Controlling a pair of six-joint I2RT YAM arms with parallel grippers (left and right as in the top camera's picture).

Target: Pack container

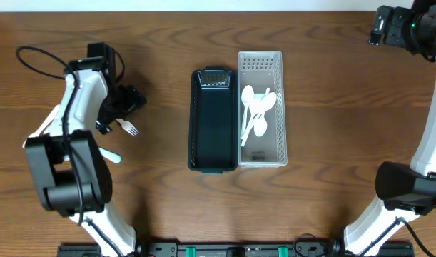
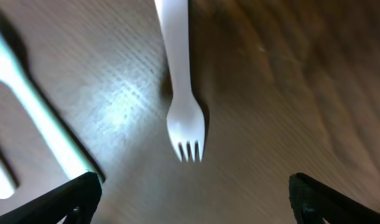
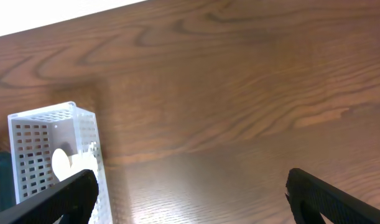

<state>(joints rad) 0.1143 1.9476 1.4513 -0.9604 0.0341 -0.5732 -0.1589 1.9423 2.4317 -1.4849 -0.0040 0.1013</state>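
**Left gripper** (image 2: 193, 202): the jaws are set wide with nothing between them. In the left wrist view I see both fingertips at the bottom corners of the frame. A white plastic fork (image 2: 185, 124) lies flat on the wooden table (image 2: 289, 93) ahead of the gap, tines toward the camera. Neither finger touches the fork. A mint-green utensil handle (image 2: 37, 118) lies beside the fork, apart from it.

**Right gripper** (image 3: 190, 199): the jaws are also wide and hold nothing. It hangs over the far right corner of the table, well apart from both containers.

**Containers:** the dark teal container (image 1: 213, 121) sits at table centre. The white perforated basket (image 1: 261, 68) stands just beside it on the right of the overhead view, long sides parallel. Several white plastic spoons (image 1: 257, 107) lie inside the basket. The fork lies on the table, well apart from both containers on the left arm's side.
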